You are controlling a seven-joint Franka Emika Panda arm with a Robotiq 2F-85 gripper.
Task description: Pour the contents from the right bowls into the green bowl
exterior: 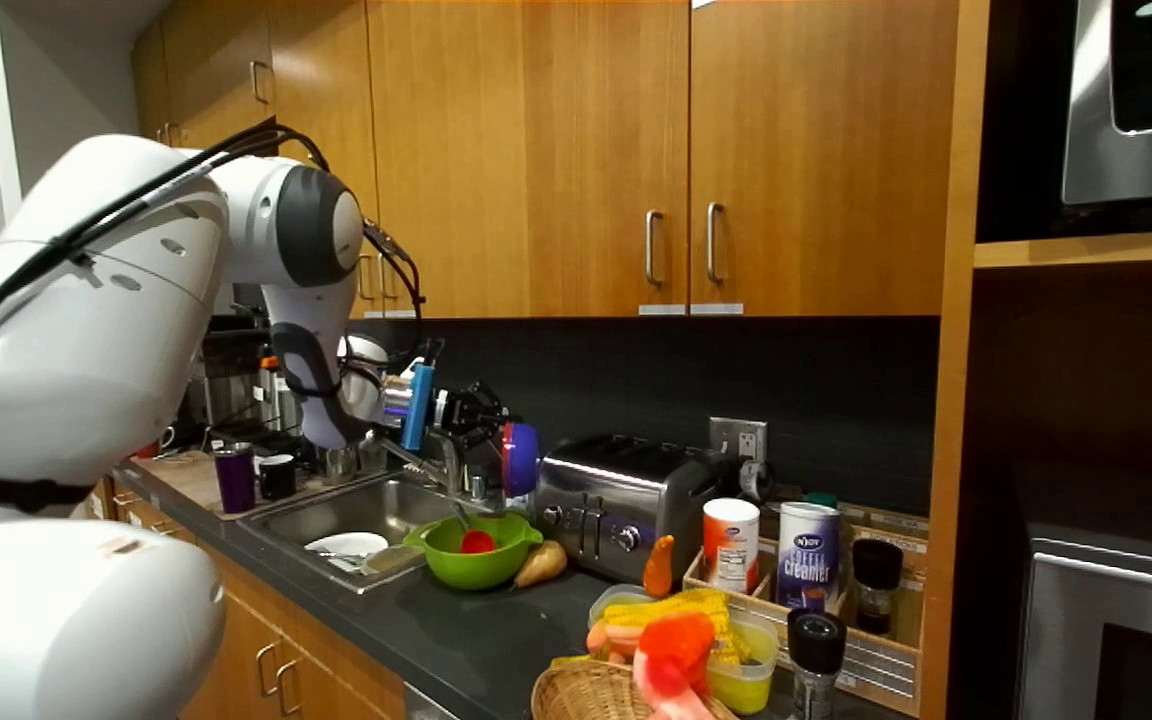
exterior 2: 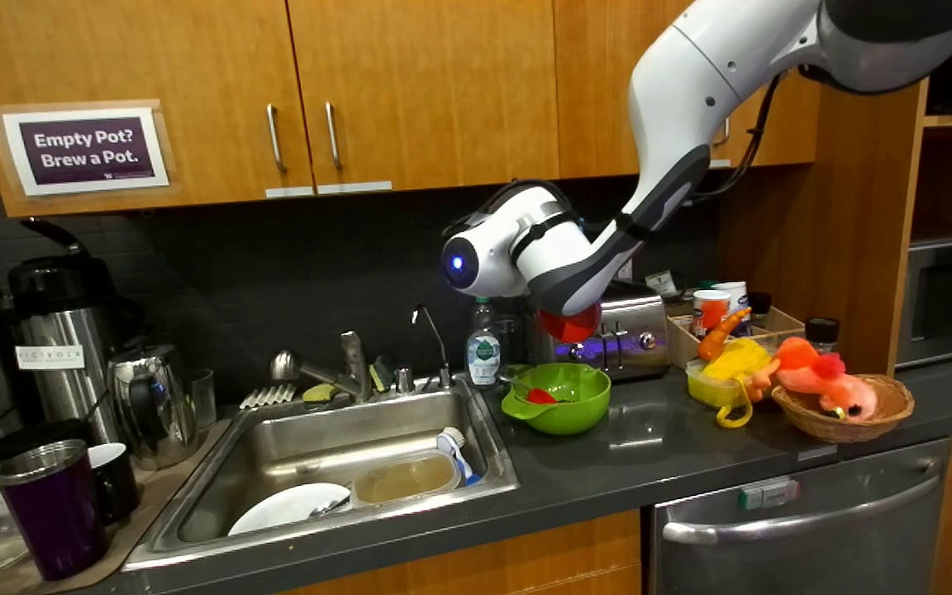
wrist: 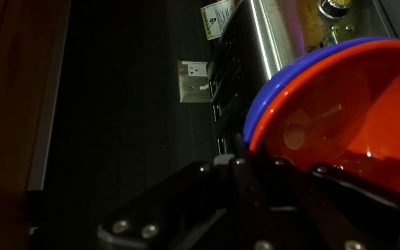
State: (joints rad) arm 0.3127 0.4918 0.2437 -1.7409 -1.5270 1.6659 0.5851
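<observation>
My gripper is shut on the near rims of two nested bowls, a red bowl inside a blue bowl. Tipped on their side, they hang in the air in front of the toaster. The red inside shows glints and a pale oval patch, with no loose contents visible. In an exterior view, the blue bowl's outside faces away from the arm; elsewhere the wrist covers part of the red bowl. Below them, the green bowl stands upright on the counter with a red, spoon-like piece in it.
A steel toaster stands close beside the held bowls. The sink with its faucet lies beside the green bowl. A pear lies against the green bowl. A wicker basket and a soap bottle are nearby.
</observation>
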